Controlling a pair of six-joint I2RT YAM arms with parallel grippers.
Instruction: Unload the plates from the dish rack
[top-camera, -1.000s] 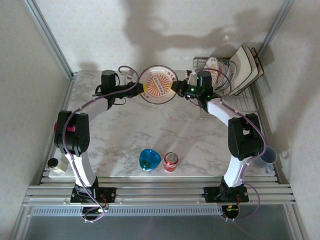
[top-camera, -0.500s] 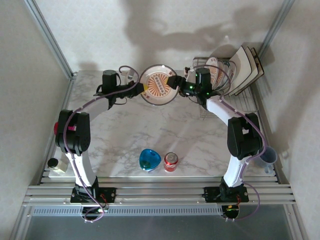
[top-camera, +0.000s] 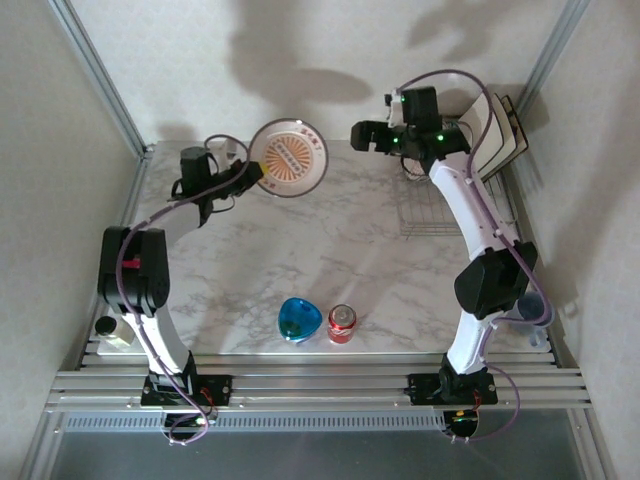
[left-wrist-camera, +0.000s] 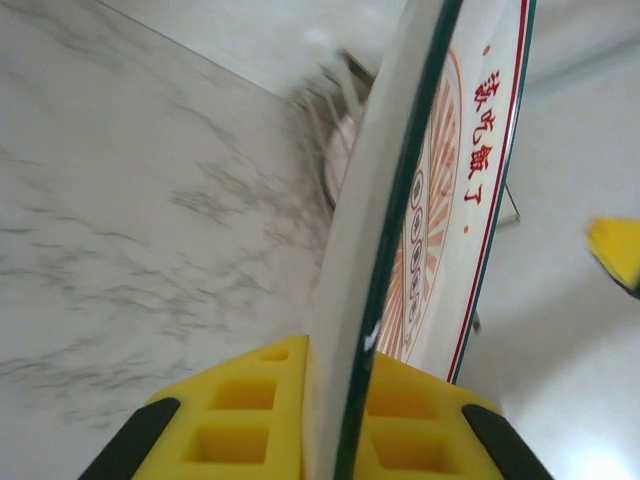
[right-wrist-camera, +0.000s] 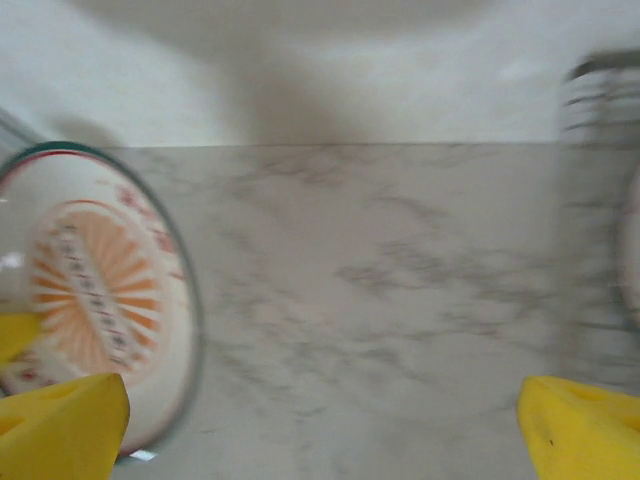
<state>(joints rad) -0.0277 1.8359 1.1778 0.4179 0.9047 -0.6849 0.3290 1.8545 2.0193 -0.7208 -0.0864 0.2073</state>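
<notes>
Left tool (top-camera: 248, 177): clamped tight on the rim of a round plate (top-camera: 290, 158); in the left wrist view its yellow fingers (left-wrist-camera: 250, 415) pinch the plate's edge from both sides.
Right tool (top-camera: 362, 136): jaws spread wide with nothing between them, raised at the far side of the counter (top-camera: 330, 250), tips pointing left toward the held plate but apart from it.
Blue bowl (top-camera: 300, 318): glossy, on the near counter between the two arm bases.
Red can (top-camera: 342, 323): upright, just right of the blue bowl.
Counter: white marble pattern.
Round plate: white, orange-red sunburst pattern, red characters near a dark rim; held on edge at the far left-centre, patterned face tilted toward the overhead camera. Whether its lower rim touches the counter cannot be told.
Dish rack (top-camera: 440, 208): silver wire grid at the far right of the counter, under the right arm.
Square plates (top-camera: 497, 138): cream, leaning on edge at the rack's far right end.
</notes>
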